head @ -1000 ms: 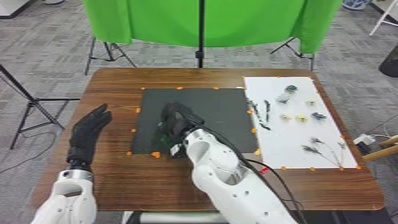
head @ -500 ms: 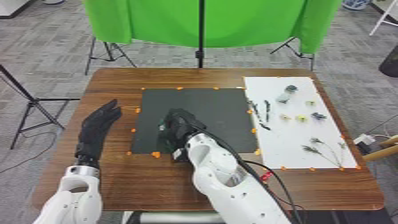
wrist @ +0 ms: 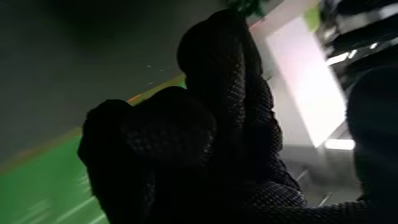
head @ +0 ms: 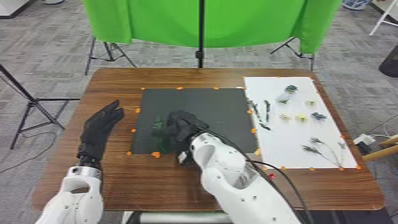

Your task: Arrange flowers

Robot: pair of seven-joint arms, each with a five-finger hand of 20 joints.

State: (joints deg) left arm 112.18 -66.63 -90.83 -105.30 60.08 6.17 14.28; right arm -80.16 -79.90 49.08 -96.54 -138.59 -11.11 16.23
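Observation:
My left hand is held left of the black mat, fingers straight. Over the mat's lower middle is my right hand. Just left of it a dark green sprig lies on the mat, partly hard to make out. In the right wrist view, my right hand has its thumb apart from loosely bent fingers, with nothing visible between them. Green leaves show by the longest fingertip. On the white sheet lie dark leafy sprigs, small pale yellow flowers, blue-grey blooms and thin stems.
Orange tape pieces mark the edges of the mat and sheet on the brown table. Beyond the table's far edge stand a green cloth and a black stand pole. A dark cable runs along my right arm.
My right hand has drawn back a little to the right, uncovering more of the green sprig on the mat. My left hand has shifted slightly right and forward.

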